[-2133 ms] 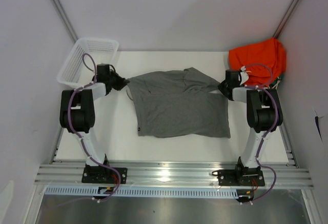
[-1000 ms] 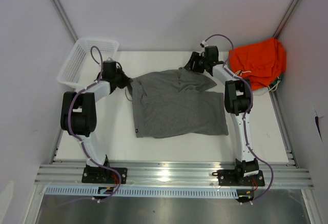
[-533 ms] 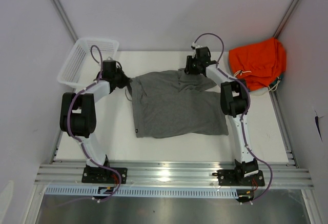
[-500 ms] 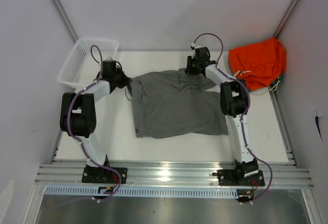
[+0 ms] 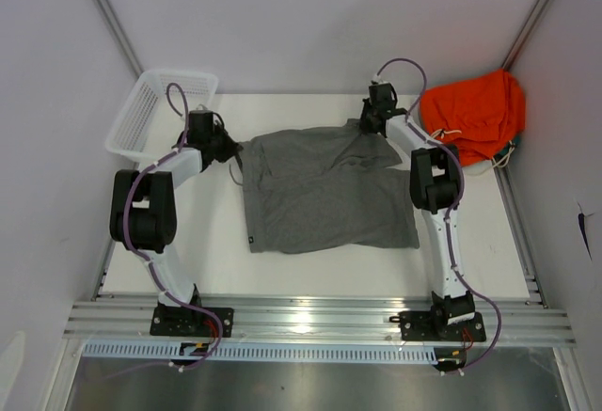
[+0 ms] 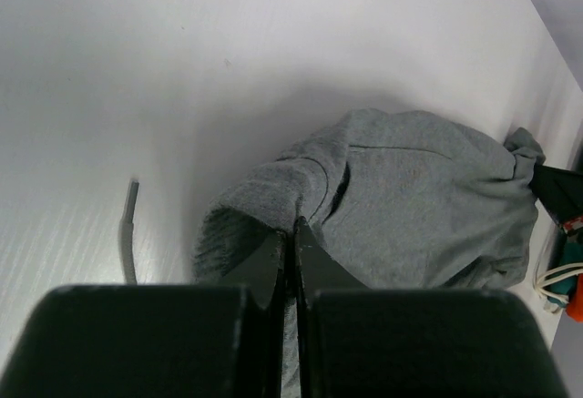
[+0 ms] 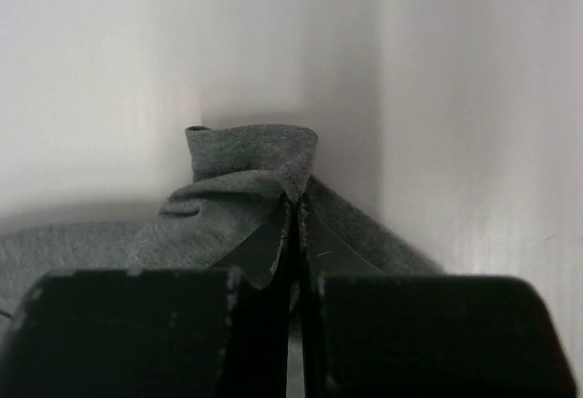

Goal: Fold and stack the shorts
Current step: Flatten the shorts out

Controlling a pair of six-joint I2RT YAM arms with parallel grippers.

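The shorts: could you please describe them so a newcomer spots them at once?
On the white table, look midway between the white basket at far left and the far right corner. The shorts lie spread there, plain mid-grey with a tiny dark tag at one hem, unlike the bright orange garment bunched in that corner.

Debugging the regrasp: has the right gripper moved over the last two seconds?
Yes. The right gripper, shut on the shorts, went from the near-left corner of the orange garment toward the back of the table, and now sits further left of that garment.
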